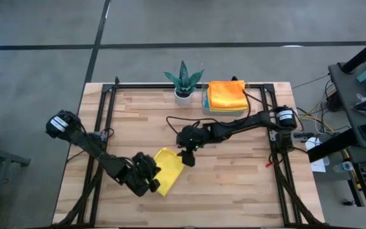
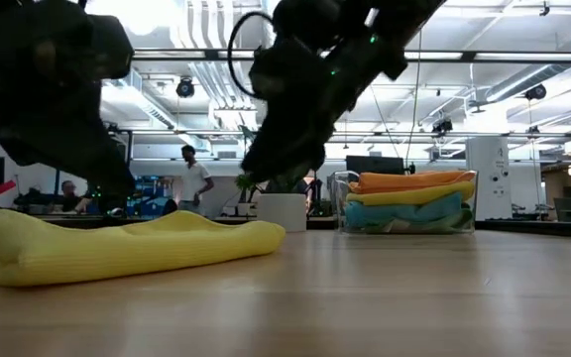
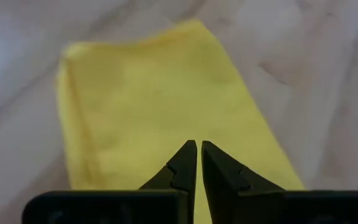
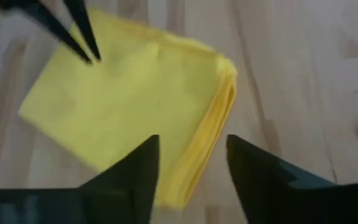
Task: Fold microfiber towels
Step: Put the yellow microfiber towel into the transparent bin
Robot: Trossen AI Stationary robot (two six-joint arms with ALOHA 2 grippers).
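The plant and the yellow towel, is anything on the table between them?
No. In the high view, only the right gripper and its cable, above the table, come between the plant and the yellow towel.

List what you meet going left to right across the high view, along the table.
left gripper → yellow towel → right gripper → potted plant → clear tray with the stacked towels.

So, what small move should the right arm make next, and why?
Probably lower the right gripper and close it on the towel's edge. Its jaws stand open over the edge of the folded yellow towel, holding nothing, and the towel lies flat on the table. The left gripper, jaws shut, hovers over the towel.
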